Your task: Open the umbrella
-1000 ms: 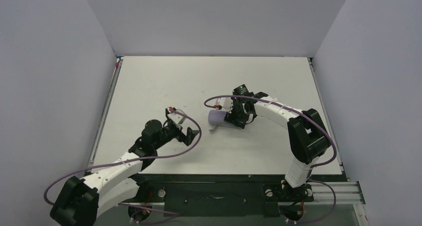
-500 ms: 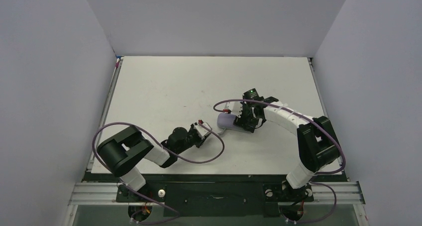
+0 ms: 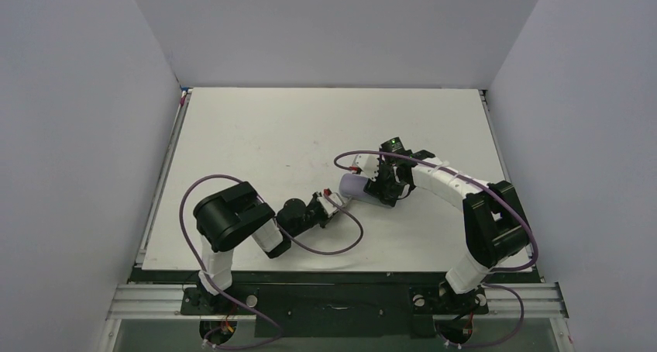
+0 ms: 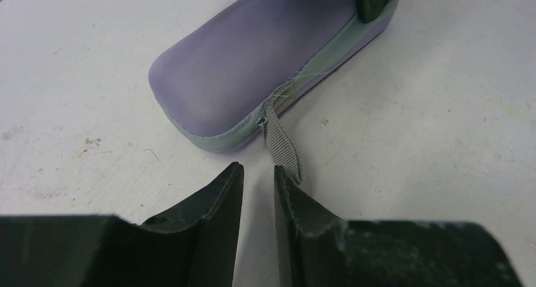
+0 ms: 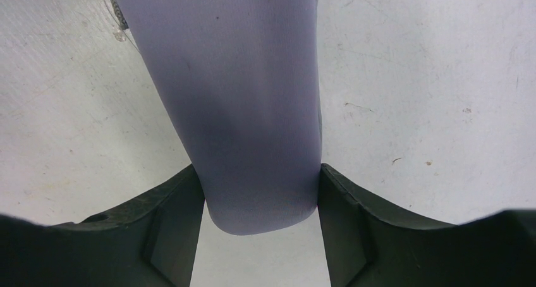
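Two-sided hold on pale lavender oblong zipped case (image 4: 253, 66), seemingly bracing it on white bench (image 4: 442, 110) for unzipping: clamped across its width in right tool (image 5: 260, 179), grey ribbon pull (image 4: 281, 141) just ahead of almost closed, empty left tool (image 4: 257, 173); umbrella unseen, likely inside.

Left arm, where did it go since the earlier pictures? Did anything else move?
The left gripper swung in to the right as its arm folded up. It now sits just short of the grey strap on the lavender case, gripping nothing. Early on, the right gripper slid the case slightly to the right. Unchanged: the right gripper stays clamped on the case, which lies closed on the table.
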You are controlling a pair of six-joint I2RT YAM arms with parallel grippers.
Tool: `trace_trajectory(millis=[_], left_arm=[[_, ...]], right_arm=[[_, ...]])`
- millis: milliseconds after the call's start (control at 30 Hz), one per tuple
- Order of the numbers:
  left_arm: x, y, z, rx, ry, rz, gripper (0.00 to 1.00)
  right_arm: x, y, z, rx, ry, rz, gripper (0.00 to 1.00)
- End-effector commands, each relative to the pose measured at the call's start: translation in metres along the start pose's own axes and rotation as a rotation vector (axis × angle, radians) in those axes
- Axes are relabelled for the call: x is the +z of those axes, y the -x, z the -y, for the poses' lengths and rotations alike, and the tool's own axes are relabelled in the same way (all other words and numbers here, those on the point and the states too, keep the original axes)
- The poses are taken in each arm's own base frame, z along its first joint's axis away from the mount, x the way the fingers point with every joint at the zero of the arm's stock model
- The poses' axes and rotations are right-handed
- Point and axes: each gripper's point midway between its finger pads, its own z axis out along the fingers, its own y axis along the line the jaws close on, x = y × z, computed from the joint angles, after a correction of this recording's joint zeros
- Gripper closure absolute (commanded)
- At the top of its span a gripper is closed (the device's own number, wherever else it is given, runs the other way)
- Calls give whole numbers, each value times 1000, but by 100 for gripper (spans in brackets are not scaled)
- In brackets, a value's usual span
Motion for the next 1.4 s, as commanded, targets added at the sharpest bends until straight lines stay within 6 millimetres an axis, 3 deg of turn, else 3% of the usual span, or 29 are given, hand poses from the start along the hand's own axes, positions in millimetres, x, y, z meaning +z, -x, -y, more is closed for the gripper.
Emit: trace_trajectory(millis=[0, 300, 533, 700, 1033, 1200, 1367], left_arm=[[14, 25, 6, 3, -9, 107, 78], [26, 21, 13, 0, -19, 109, 82], [26, 19, 5, -1, 28, 96, 89], [25, 14, 5, 7, 33, 82, 90], [42, 17, 7, -28, 78, 90, 87], [50, 18, -2, -56, 145, 86, 88], [48, 15, -17, -67, 228, 72, 98]], right_arm=[[-2, -15, -18, 34, 63, -37, 59], [-2, -16, -28, 31, 90, -36, 61], [-1, -17, -32, 22, 101, -44, 63], [-1, -17, -34, 31, 107, -41, 65], [-2, -12, -48, 56, 135, -31, 67], [-2, -12, -56, 39, 153, -39, 69], [-3, -22, -59, 17, 160, -66, 77]])
